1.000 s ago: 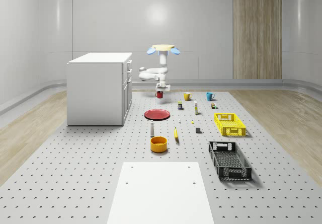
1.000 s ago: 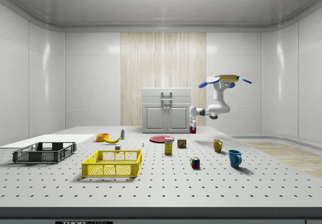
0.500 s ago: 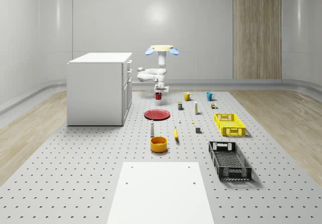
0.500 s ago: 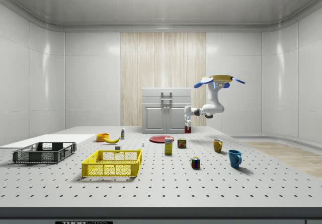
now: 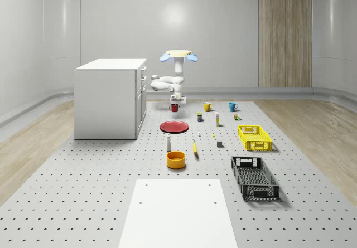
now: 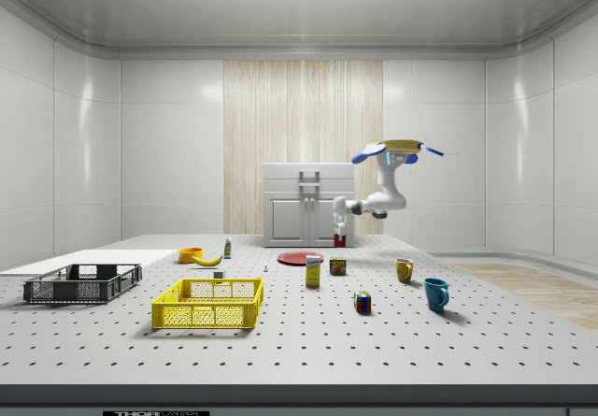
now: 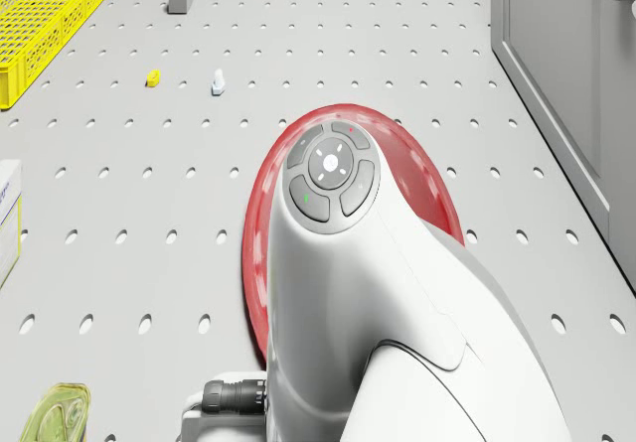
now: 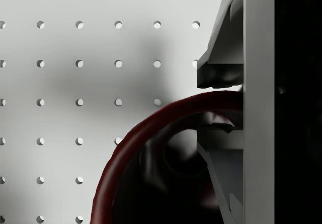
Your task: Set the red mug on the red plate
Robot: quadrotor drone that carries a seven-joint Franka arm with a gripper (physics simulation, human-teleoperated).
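While drone (image 5: 178, 54) hovers beyond red plate (image 5: 174, 126), fingers (image 8: 217, 75) pinch dark-red mug (image 5: 174, 107) rim, mug upright.

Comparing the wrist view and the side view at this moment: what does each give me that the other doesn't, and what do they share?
Wrist view: a close look at the grip. The tool has its fingers on either side of the red mug rim, clamping the wall, with the perforated table below.

Side view: the layout. The drone hovers to the right of the white cabinet, arm reaching down, and the mug hangs to the right of the red plate, apparently raised off the table.

Both: the mug held in the tool, not yet on the plate.
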